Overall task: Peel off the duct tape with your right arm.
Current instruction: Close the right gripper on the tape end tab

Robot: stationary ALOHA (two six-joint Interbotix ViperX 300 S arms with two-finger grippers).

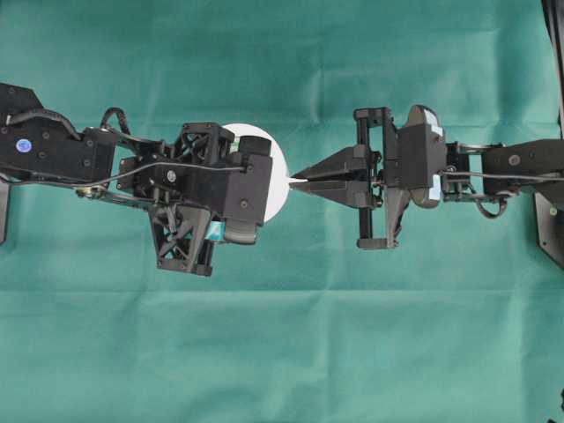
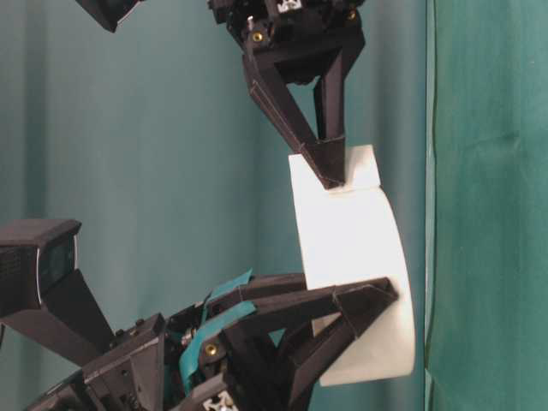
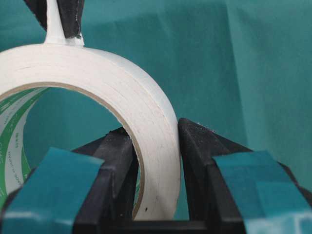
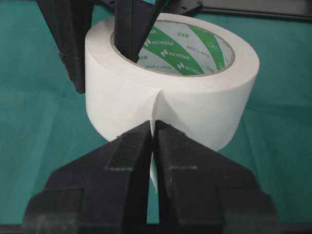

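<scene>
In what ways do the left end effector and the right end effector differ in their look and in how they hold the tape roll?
The left end effector has teal patches on its fingers; the right end effector has plain black fingers. The left one clamps the wall of the tape roll, one finger inside the ring and one outside; the right one pinches only the thin loose tab at the roll's edge. Both are black and shut on the same white roll.

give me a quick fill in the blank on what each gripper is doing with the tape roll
1. The left gripper clamps the wall of the duct tape, one finger inside the ring and one ____.
2. The right gripper has its jaws shut on the roll's loose ____.
3. The core's printing is ____ in colour.

Missing words: outside; tab; green
</scene>
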